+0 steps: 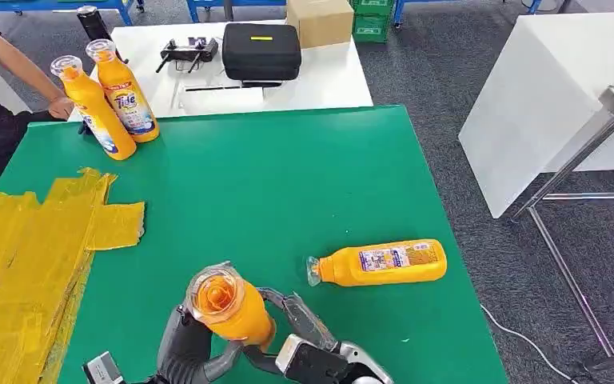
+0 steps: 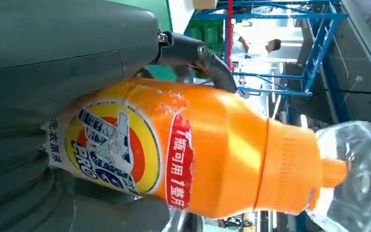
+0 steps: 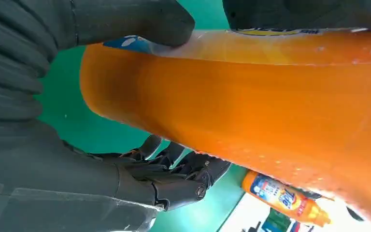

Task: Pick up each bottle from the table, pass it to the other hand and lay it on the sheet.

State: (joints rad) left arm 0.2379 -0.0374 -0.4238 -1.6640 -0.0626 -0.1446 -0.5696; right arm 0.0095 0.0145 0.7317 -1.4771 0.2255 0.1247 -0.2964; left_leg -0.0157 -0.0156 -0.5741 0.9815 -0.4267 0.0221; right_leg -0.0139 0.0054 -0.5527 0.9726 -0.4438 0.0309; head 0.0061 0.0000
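Held bottle (image 1: 230, 302) upright over the near edge of the green table (image 1: 288, 176), cap up; left hand (image 1: 182, 346) wrapped round its body, right hand (image 1: 304, 336) fingers also closed on it; second bottle (image 1: 380, 262) lying flat on the table, right of the held one; 2 more bottles (image 1: 108, 100) at the far left corner; yellow sheet (image 1: 28, 264) along the table's left side; person's hand (image 1: 60, 106) beside those 2.

Green table (image 1: 272, 176): yellow sheet (image 1: 32, 256) on left, lying bottle (image 1: 384, 262), two upright bottles (image 1: 112, 100).
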